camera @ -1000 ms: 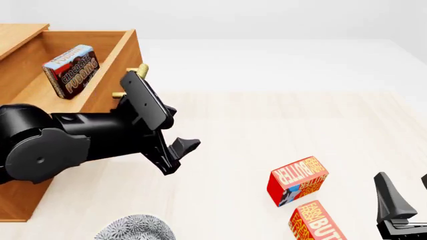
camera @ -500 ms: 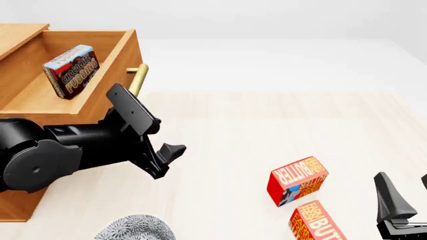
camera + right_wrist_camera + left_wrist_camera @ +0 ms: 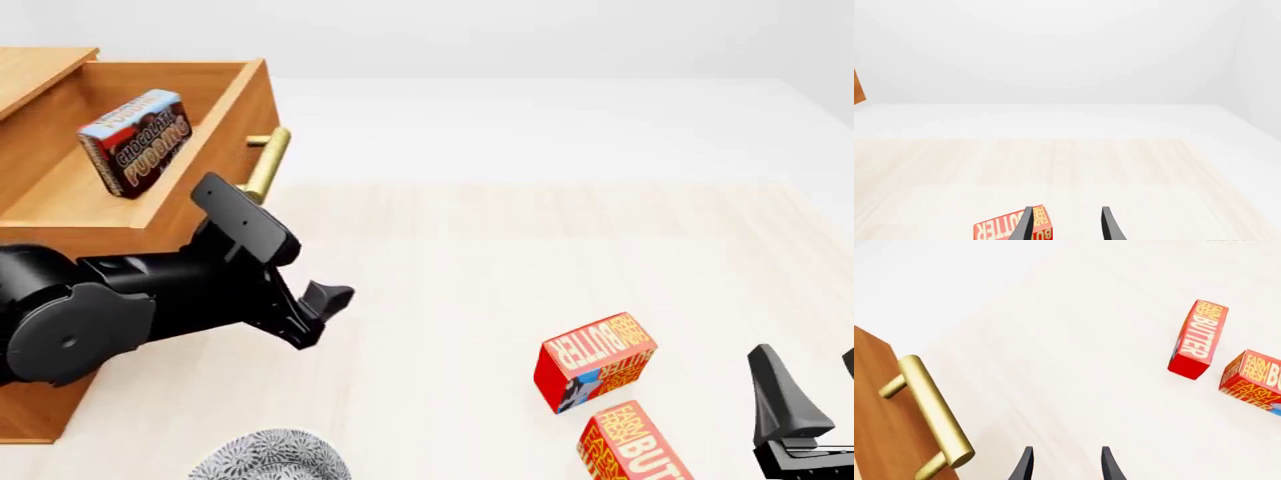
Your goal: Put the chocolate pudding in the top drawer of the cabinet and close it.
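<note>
So the chocolate pudding [image 3: 134, 143] is sitting inside the top drawer [image 3: 200, 150], which has slid a bit further into the cabinet [image 3: 34, 75] over the last second. The left gripper [image 3: 314, 305] is still close beside the brass handle [image 3: 264, 163], fingers apart and holding nothing. I'd guess 1 more shove finishes it. The right gripper [image 3: 1065, 225] idles near-right, open too, over a red butter box [image 3: 1011, 231].

cabinet [image 3: 40, 70]: warm honey wood, smooth satin | handle [image 3: 933, 416]: brushed brass-looking metal, soft sheen | desk [image 3: 534, 260]: pale wood grain, matt | butter boxes [image 3: 597, 361]: printed cardboard | left pincer [image 3: 314, 310]: matt black plastic
</note>
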Robot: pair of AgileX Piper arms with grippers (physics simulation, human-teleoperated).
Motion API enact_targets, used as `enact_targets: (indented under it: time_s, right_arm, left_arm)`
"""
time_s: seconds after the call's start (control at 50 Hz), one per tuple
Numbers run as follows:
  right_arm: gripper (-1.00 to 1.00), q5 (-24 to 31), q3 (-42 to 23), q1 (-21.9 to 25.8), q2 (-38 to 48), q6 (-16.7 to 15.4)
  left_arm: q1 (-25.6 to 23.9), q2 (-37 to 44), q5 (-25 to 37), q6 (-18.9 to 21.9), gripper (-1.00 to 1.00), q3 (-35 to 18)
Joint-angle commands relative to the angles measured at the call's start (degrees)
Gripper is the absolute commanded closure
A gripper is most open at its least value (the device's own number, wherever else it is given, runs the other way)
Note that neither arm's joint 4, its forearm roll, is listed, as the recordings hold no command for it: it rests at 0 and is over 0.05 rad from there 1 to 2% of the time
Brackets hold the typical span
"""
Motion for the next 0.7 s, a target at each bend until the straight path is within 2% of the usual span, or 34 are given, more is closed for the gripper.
enact_targets:
  time_s: [0.02, 0.3, 0.34, 0.36, 0.7]
  right_arm:
    - [-1.0, -0.1, 0.0, 0.0, 0.1, 0.0]
    - [-1.0, -0.1, 0.0, 0.0, 0.1, 0.0]
    - [-1.0, -0.1, 0.0, 0.0, 0.1, 0.0]
    - [-1.0, -0.1, 0.0, 0.0, 0.1, 0.0]
    - [-1.0, -0.1, 0.0, 0.0, 0.1, 0.0]
  left_arm:
    - [3.0, 1.2, -2.2, -2.0, -1.0, 2.2]
    - [4.5, 1.2, -2.2, -3.5, -1.0, 1.9]
    - [5.6, 0.6, -2.8, -2.4, -1.0, 3.0]
    - [5.4, 1.2, -3.0, -3.3, -1.0, 3.0]
    - [8.3, -0.1, -3.1, -3.1, -1.0, 4.3]
